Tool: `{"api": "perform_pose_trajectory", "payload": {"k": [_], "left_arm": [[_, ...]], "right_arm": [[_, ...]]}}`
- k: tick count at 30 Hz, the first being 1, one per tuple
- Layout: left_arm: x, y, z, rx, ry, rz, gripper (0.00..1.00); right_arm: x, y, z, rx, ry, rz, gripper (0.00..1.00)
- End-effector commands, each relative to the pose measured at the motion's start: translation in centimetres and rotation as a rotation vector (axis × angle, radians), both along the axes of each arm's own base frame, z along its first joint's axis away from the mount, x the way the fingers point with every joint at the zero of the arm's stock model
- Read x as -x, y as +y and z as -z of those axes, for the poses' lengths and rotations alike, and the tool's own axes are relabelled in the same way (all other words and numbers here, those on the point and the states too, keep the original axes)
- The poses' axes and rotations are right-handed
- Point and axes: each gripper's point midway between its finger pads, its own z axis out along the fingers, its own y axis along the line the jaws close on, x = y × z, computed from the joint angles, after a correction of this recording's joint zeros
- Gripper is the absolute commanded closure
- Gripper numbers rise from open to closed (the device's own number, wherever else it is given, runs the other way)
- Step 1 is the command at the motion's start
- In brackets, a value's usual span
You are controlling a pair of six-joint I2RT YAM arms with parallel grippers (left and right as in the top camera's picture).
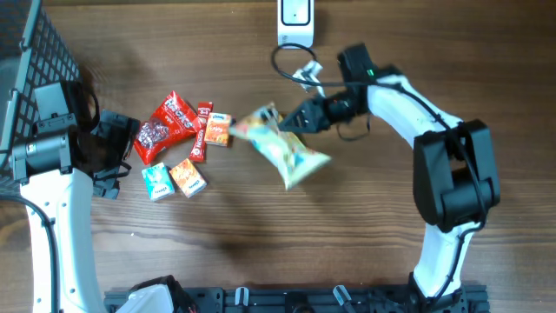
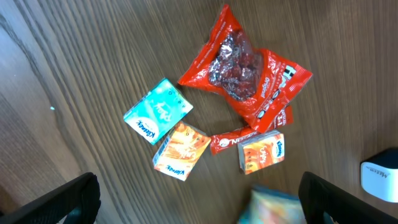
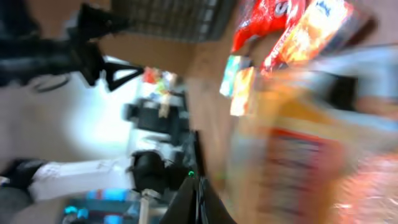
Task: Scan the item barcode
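The right gripper (image 1: 301, 116) is shut and empty beside the snack bag (image 1: 282, 149) at mid-worktop. The bag's long axis slants from far-left to near-right. The left gripper (image 1: 109, 156) stands wide open by the left edge.

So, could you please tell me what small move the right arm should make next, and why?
Probably open the gripper and go down to grasp the yellow snack bag. The right gripper is shut but empty, beside the bag, and the bag is well short of the scanner in the overhead view.
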Motion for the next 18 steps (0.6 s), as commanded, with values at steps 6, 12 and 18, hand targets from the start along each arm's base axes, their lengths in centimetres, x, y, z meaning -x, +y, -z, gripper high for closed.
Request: {"api": "perform_pose_trajectory", "payload": {"k": [6, 12, 18], "left_arm": [[-0.2, 0.5, -0.2, -0.02, -0.008, 0.001, 0.0], [-0.2, 0.4, -0.1, -0.02, -0.008, 0.002, 0.0], [-0.3, 0.5, -0.2, -0.021, -0.011, 0.002, 0.0]], "right_arm": [[2.2, -0.9, 2.0, -0.129, 0.177, -0.016, 0.96], [-0.8, -0.9, 1.5, 0.121, 0.02, 0.122, 0.96], [-3.0, -5.5, -1.5, 0.635, -0.265, 0.356, 0.15]]}}
